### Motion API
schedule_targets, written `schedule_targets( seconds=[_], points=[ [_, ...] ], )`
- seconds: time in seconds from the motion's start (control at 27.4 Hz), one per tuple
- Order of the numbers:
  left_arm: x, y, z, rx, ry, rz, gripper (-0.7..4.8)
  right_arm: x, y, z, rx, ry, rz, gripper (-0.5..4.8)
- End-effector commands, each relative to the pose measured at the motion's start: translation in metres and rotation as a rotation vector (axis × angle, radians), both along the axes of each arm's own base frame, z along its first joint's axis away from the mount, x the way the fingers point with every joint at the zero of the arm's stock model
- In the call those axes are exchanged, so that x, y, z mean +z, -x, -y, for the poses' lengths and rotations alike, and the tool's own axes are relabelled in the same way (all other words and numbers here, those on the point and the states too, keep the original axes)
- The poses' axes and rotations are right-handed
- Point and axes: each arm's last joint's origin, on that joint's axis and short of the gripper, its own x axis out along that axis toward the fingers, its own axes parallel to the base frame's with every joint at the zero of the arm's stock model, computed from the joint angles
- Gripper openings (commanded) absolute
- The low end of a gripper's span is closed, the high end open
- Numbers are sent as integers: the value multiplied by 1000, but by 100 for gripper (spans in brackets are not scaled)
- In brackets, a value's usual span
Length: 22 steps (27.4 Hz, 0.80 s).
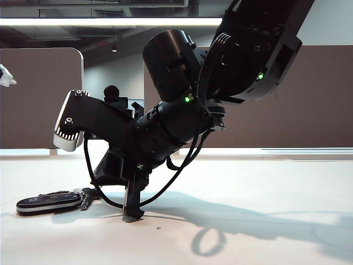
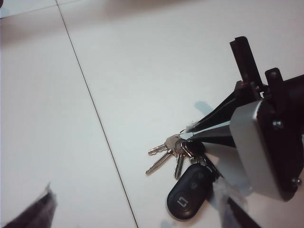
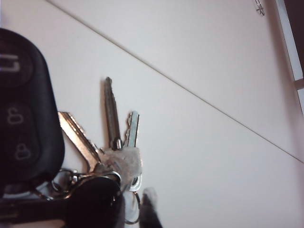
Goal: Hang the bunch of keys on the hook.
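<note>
The bunch of keys (image 1: 49,202) lies flat on the white table, its black fob (image 2: 186,197) beside small silver keys (image 2: 164,156) fanned from the ring. My right gripper (image 1: 132,212) reaches across to the left and slants down, its tips on the table at the ring. In the left wrist view its fingertips (image 2: 190,127) meet at the ring; the right wrist view shows the ring (image 3: 133,209) pinched between them. My left gripper (image 2: 137,204) hovers open above the table, short of the fob. A pale fingertip (image 1: 4,76), my left gripper's, is cut by the exterior view's left edge; the thin hook is hidden.
A brown panel (image 1: 38,96) stands at the back left and a wider one (image 1: 309,94) at the back right. A thin dark seam (image 2: 95,114) crosses the table. The right arm's cable (image 1: 165,185) loops down close to the tabletop.
</note>
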Motion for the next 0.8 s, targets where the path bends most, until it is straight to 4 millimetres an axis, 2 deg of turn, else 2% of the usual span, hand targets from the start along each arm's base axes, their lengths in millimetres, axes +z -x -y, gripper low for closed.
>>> schedule_targets(
  seconds=[0.04,0.15,0.18,0.47,0.8],
  points=[
    [2,1,0,4,5,9,479,-20,5,4,-58,124,-20,57],
    [3,0,0,4,8,17,479,-20,3,5,-104,145,-1,117],
    [4,0,0,2,8,27,479,-21,3,6,-105,150,-4,122],
    [15,6,2,-113,99,-48,479,-25,3,9,-86,201,-13,122],
    [13,7,2,-118,114,-84,479,-38,-4,16,-81,256,0,122]
  ],
)
